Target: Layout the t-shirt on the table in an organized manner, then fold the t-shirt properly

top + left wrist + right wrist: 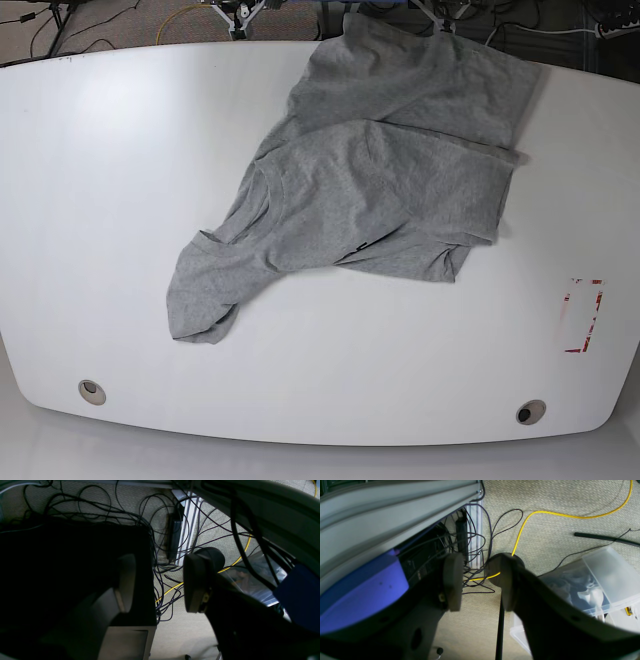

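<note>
Loosely, the grey t-shirt (385,185) lies rumpled on the table (100,200) — left hand (156,582) and right hand (478,582) gape empty.

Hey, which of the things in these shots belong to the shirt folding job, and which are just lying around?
Job:
- t-shirt, crumpled
- table
- left gripper, open, empty
- right gripper, open, empty

Lying about:
- yellow cable on the carpet
- black cables
- clear plastic bin

My view: glossy white table (120,200), rounded corners. Grey t-shirt (380,190) lies crumpled on it, reaching far edge. Two grommets (92,391) nearer than t-shirt; red-white mark (583,316) right of t-shirt.
</note>
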You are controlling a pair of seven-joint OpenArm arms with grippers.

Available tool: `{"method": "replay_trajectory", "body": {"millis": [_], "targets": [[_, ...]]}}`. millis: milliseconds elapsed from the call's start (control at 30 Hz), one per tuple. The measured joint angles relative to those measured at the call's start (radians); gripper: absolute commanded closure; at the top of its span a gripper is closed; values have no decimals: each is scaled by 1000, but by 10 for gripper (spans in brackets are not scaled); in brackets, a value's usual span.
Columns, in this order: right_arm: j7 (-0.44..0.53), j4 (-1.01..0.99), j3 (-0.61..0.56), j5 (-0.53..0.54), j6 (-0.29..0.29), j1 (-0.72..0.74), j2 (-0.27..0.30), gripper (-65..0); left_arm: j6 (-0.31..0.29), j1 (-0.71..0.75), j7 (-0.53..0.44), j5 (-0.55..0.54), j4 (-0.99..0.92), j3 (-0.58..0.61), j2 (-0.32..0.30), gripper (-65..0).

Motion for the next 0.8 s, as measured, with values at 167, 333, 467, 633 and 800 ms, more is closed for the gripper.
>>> {"method": "replay_trajectory", "body": {"millis": [167, 333, 467, 633, 800], "targets": [[0, 2, 0, 0, 0, 1, 0, -244, 0, 1, 5, 3, -3, 2, 3, -290], [0, 2, 0, 0, 0, 3, 0, -243, 0, 2, 7, 3, -3, 3, 6, -291], [-1, 3, 0, 0, 0, 4, 0, -243, 0, 3, 6, 3, 0, 3, 5, -291], [-1, 4, 0, 4, 0, 4, 0, -242, 0, 6, 3, 3, 0, 3, 3, -291], [-2, 5, 0, 3, 0, 3, 0, -242, 0, 7, 4, 3, 0, 3, 3, -297]]}}
